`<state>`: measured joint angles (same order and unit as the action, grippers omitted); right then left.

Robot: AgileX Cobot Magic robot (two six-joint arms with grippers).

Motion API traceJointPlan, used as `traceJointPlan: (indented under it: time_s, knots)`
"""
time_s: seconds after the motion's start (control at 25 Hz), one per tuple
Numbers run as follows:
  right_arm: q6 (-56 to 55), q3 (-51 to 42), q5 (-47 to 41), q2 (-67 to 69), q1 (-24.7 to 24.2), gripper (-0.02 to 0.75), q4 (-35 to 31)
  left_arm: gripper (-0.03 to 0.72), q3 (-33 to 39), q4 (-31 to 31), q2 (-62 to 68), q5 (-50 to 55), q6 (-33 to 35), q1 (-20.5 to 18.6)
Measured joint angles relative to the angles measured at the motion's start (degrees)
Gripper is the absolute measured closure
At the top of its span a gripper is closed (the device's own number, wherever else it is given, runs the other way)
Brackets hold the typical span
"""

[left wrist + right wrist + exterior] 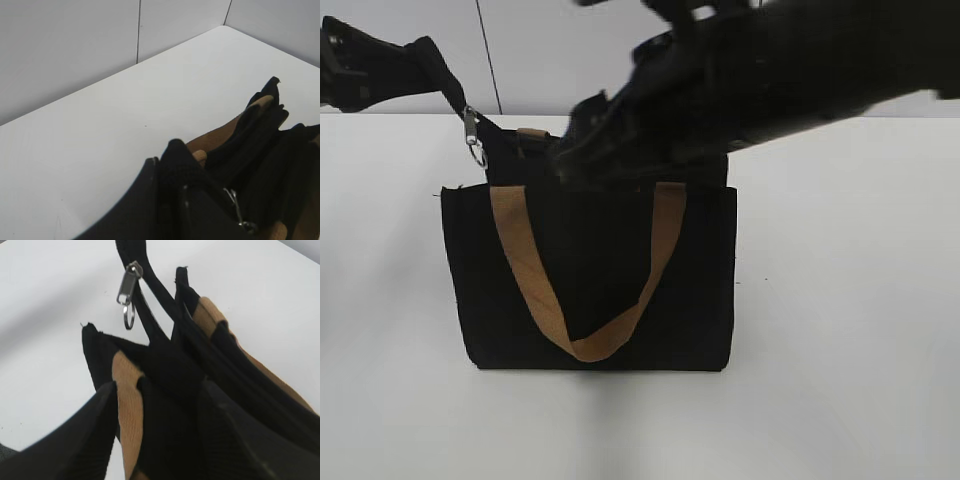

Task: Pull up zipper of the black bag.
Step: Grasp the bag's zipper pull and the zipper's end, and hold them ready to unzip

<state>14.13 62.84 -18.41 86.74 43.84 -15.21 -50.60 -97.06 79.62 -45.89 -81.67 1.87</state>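
Rectangular black fabric tote bag (590, 280) with tan webbing handles stands mid-table; soft, light, floppy. Right gripper (150, 390) is at its top edge, grip unclear. Left gripper (415, 55) pinches the black zipper tape (145, 305); grab the small silver pull tab (471, 125).

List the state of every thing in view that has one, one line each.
black bag: upright on the table, top gaping.
zipper: pull tab and ring near the end of the tape, tape stretched taut off the bag's corner.
tan handle: hanging down the front panel.
left gripper: holds the end of the tape.
right gripper: over the bag's top; grip unclear.
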Motion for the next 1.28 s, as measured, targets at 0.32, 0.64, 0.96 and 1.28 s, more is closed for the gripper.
traceJointPlan:
  time_s: [0.32, 0.64, 0.96, 1.28]
  knots:
    - [0.77, 12.35, 0.56, 13.32, 1.96, 0.395, -0.62, 0.666, -0.22, -0.18, 0.00, -0.58, 0.00, 0.00]
    - [2.07, 14.63, 0.66, 16.58, 4.68, 0.429, -1.11, 0.666, -0.32, -0.30, 0.00, -0.64, 0.00, 0.00]
    - [2.07, 14.63, 0.78, 16.65, 4.68, 0.433, -2.50, 0.667, -0.36, -0.30, 0.00, -1.03, 0.00, 0.00]
    - [2.10, 14.63, 2.97, 18.74, 4.59, 0.433, -7.93, 0.667, -0.36, -0.30, 0.00, -2.17, 0.00, 0.00]
